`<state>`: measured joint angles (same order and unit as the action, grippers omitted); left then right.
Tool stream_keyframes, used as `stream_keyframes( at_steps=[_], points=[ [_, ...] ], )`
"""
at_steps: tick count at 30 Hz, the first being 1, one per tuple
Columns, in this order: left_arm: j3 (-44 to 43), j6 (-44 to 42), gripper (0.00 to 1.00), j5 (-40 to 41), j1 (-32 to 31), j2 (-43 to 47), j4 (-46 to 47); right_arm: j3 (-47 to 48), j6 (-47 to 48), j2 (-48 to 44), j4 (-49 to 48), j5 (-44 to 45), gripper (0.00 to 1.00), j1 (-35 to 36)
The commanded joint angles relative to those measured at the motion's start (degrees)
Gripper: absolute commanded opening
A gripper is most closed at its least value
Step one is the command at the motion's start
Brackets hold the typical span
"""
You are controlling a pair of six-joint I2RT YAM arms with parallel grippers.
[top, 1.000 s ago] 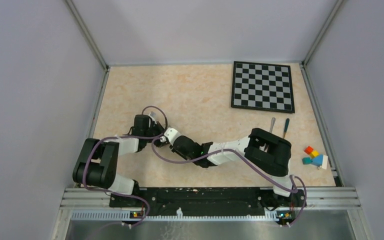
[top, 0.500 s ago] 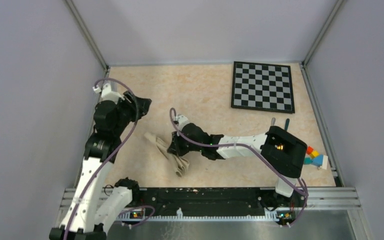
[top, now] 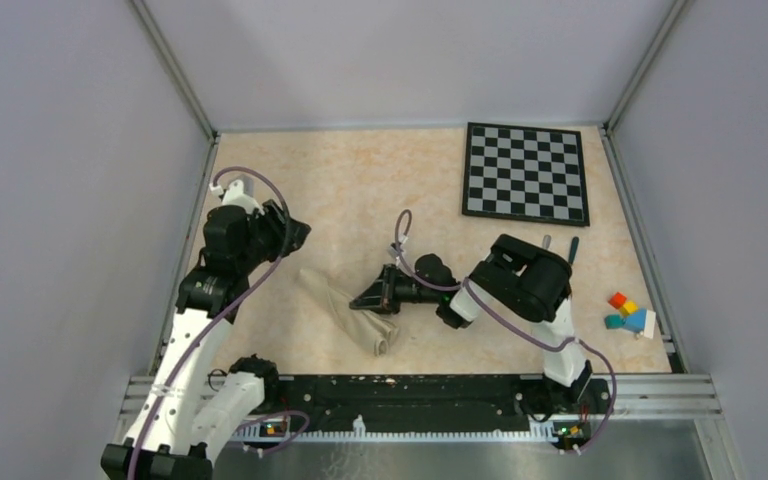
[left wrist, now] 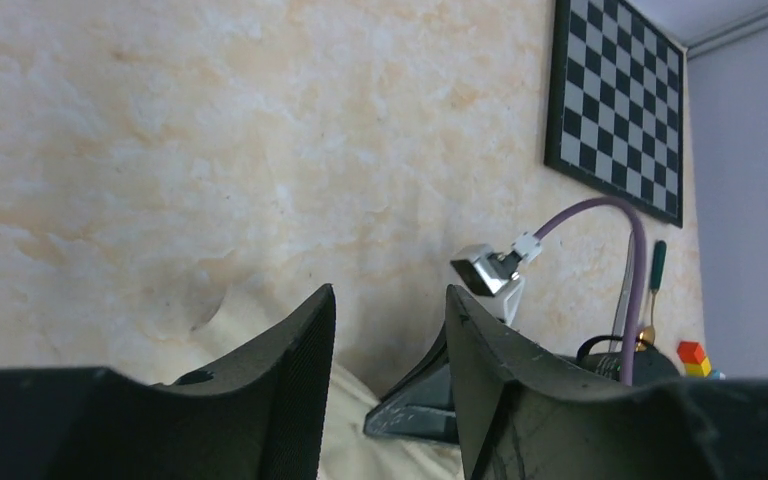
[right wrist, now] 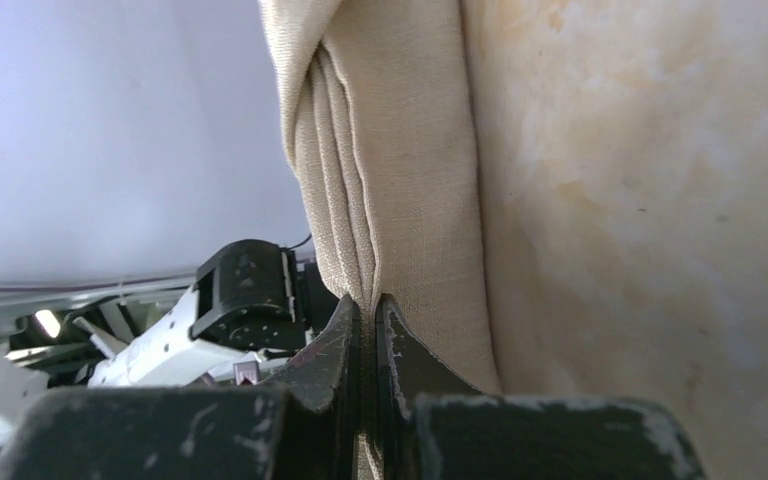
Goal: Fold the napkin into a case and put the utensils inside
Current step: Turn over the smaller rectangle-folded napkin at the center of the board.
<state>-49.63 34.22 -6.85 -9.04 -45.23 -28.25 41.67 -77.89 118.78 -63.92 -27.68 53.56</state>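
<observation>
Beige napkin (top: 335, 298), black-and-white checkered board (top: 526, 172), mottled cream tabletop (top: 360, 190), black fingers (left wrist: 290, 380).

top view: i see the utensils (top: 572, 246) half hidden behind the right arm (top: 525, 285); the wrist view crops the napkin (right wrist: 400, 150).

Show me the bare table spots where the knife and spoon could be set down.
Widest: far table between back wall, chessboard and napkin. Smaller: near strip between napkin and right arm's base. Crowded: right edge, with knife, spoon, blocks.
</observation>
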Motion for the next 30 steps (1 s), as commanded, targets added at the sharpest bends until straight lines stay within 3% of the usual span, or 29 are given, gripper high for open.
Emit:
stream_keyframes(
  at_steps=[1,3,5,8,10,14,17,20,26,30],
  points=[
    [2.3,-1.8,0.51,-5.2,0.2,-1.4,3.7,-3.8,-0.7,0.2,-12.6,-4.0,0.0,-5.2],
    [3.8,-2.3,0.52,-8.4,0.2,-3.3,5.5,-6.4,0.5,1.0,-13.8,-5.1,0.03,-7.8],
    [5.6,-2.7,0.53,-13.2,0.2,-6.0,8.4,-8.4,3.1,1.3,-13.7,-7.3,0.11,-10.8],
    [8.7,-1.6,0.54,-20.1,0.1,-9.8,14.4,-10.7,12.6,-2.8,-4.9,-10.8,0.29,-15.8],
    [11.0,-0.1,0.53,-23.6,0.0,-12.1,19.9,-11.4,21.7,-9.4,7.8,-11.0,0.45,-19.2],
    [14.7,4.6,0.52,-30.9,-0.4,-17.9,32.4,-5.2,47.3,-29.0,47.7,1.6,0.54,-18.0],
    [16.6,8.2,0.46,-33.7,-1.3,-24.1,41.5,-0.6,52.6,-34.8,58.2,5.2,0.53,-12.6],
    [16.8,9.8,0.4,-33.3,-2.5,-30.1,47.9,-1.0,48.2,-34.4,54.8,0.5,0.42,-8.7],
    [14.9,6.0,0.33,-25.5,-2.8,-41.7,48.7,-8.5,46.0,-33.5,46.2,1.3,0.22,-4.2],
    [11.4,1.8,0.3,-21.2,-2.7,-50.2,45.2,-12.5,49.7,-31.2,46.1,7.5,0.2,-3.3]
  ],
)
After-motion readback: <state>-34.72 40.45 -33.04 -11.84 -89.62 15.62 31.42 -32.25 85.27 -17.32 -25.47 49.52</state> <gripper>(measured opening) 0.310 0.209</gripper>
